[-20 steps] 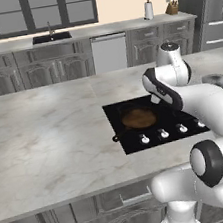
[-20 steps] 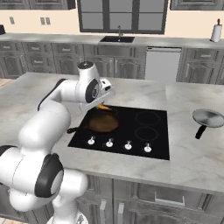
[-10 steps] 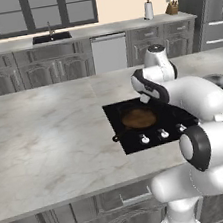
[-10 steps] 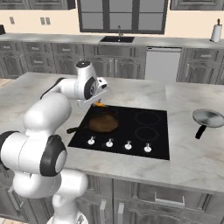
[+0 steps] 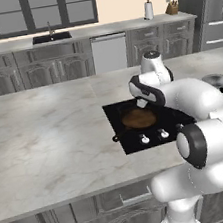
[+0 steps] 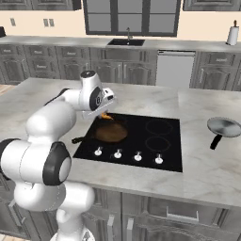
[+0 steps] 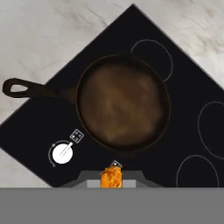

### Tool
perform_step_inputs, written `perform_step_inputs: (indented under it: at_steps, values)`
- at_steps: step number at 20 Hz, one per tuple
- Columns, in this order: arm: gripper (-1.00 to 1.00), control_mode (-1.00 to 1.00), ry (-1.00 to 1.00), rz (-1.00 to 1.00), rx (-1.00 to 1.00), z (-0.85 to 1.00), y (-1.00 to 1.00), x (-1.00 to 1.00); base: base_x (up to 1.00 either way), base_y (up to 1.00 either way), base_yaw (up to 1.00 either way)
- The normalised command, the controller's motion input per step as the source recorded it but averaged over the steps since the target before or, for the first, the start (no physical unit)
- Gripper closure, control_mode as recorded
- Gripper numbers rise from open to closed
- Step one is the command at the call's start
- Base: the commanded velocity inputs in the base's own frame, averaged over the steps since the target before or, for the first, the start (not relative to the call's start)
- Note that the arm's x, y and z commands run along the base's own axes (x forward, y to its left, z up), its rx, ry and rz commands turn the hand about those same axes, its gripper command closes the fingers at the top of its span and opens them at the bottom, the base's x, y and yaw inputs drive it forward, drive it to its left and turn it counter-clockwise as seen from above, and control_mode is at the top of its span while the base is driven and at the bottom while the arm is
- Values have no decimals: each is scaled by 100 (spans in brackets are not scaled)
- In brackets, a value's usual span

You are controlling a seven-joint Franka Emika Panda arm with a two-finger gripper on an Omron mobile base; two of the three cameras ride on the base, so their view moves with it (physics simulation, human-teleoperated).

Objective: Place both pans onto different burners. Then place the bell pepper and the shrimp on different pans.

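A pale marbled island counter carries a flat black glass cooktop with faint grey burner rings and a row of small white knobs along its front edge. The cast-iron skillet sits on the cooktop's near-left burner, its rusty-brown inside bare and its short handle reaching out over the glass edge toward the marble. The steel pan rests on the marble well apart to the right of the cooktop, black handle pointing toward the front. The gripper hovers over the skillet's far rim, pinched tight on a small orange piece, the shrimp, held between the tips above the pan's edge in the hand view. Behind the island run grey cabinets, a sink with faucet, a dishwasher panel and a paper towel roll.
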Motion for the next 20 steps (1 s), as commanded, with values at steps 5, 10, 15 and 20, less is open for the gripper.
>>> perform_step_inputs:
  at_steps: [5,10,15,20]
  values:
    - [100,-100,0,-4,2,-49,0,8,0,0,0]
    - [100,-100,-1,-3,2,-37,0,11,0,0,0]
    - [100,-100,-3,-3,0,-24,0,27,0,0,0]
    - [100,-100,-2,-2,0,-20,0,36,0,0,0]
